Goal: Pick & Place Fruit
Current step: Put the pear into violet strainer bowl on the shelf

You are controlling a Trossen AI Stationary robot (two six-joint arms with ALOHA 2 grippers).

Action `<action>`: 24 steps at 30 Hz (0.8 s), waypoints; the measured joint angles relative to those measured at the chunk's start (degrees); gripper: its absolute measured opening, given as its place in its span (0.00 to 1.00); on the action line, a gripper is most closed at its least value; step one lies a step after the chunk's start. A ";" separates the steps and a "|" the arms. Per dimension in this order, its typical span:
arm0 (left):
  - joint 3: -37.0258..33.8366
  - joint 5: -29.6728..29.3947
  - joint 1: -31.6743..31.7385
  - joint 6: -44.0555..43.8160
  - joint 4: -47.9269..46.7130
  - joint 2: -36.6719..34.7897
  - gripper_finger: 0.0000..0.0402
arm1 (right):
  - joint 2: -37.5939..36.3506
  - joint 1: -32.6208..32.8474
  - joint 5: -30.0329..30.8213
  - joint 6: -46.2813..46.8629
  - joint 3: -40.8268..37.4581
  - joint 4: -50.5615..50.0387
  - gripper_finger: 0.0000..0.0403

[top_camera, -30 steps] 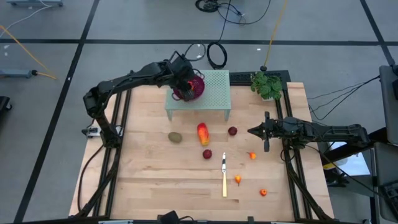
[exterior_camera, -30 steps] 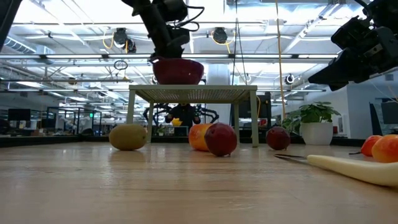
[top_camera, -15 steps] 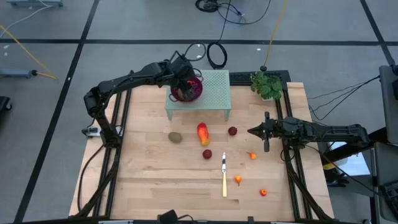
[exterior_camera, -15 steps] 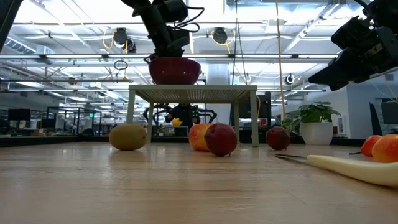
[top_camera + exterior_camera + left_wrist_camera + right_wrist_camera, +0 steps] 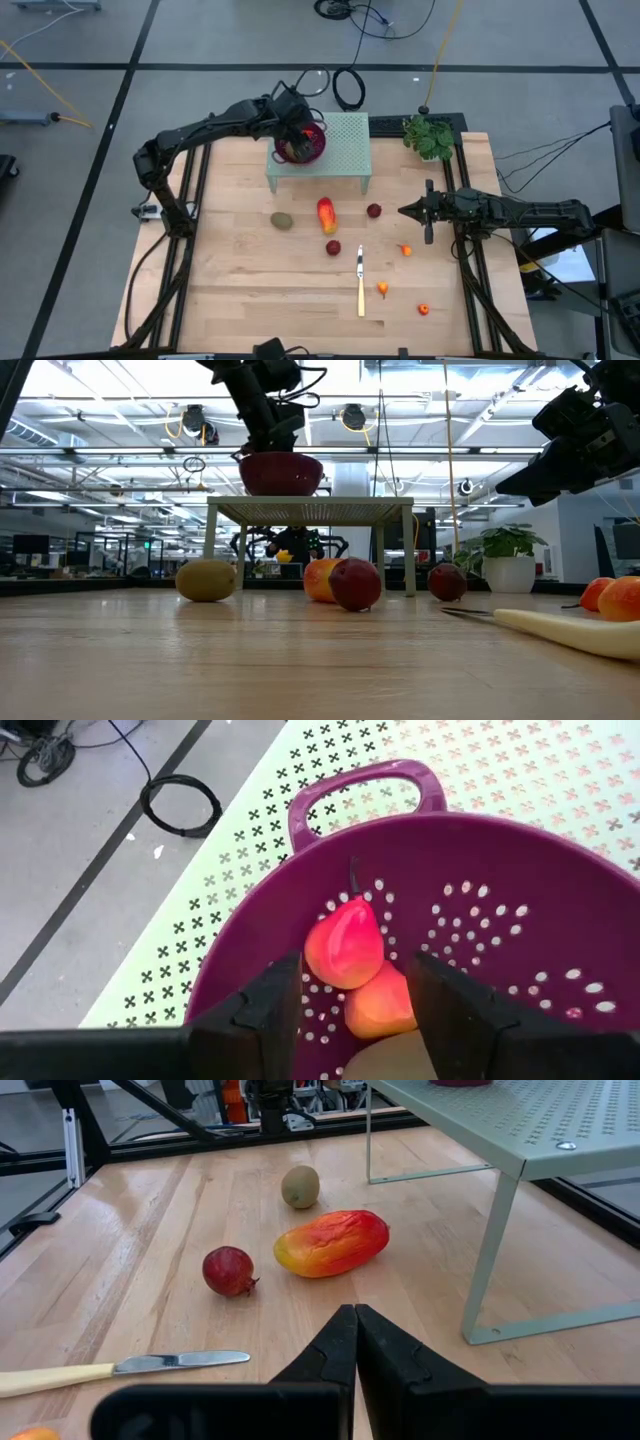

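The purple colander (image 5: 303, 146) stands on the green perforated stand (image 5: 345, 150) at the table's far side. Inside it lie a red pear-shaped fruit (image 5: 343, 945), an orange fruit (image 5: 380, 1005) and a pale one (image 5: 390, 1060). My left gripper (image 5: 355, 985) hangs open just above them, slanting down into the bowl. On the table lie a brown-green oval (image 5: 283, 220), a red-orange oblong (image 5: 327, 214), two dark red balls (image 5: 374, 211) (image 5: 333, 248) and small orange pieces (image 5: 406, 250). My right gripper (image 5: 403, 211) waits shut at the right, above the table.
A yellow-handled knife (image 5: 361, 280) lies near the table's middle front, left of the orange pieces (image 5: 382, 289) (image 5: 424, 309). A potted plant (image 5: 430, 137) stands at the far right corner. The stand's legs (image 5: 490, 1280) rise beside the oblong fruit.
The colander has shifted a little toward the table's left on the stand, and one of its handles now shows in the low view. Both arms have kept their places.
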 joint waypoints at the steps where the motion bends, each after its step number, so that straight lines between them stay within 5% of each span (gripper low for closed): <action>1: 0.40 0.00 0.00 -0.08 -0.50 -0.18 0.45 | -0.02 0.00 0.00 0.00 -0.02 0.00 0.01; 24: 14.67 0.00 -12.10 -5.94 -3.29 -0.98 0.45 | 0.00 0.00 -0.17 0.00 0.00 0.00 0.01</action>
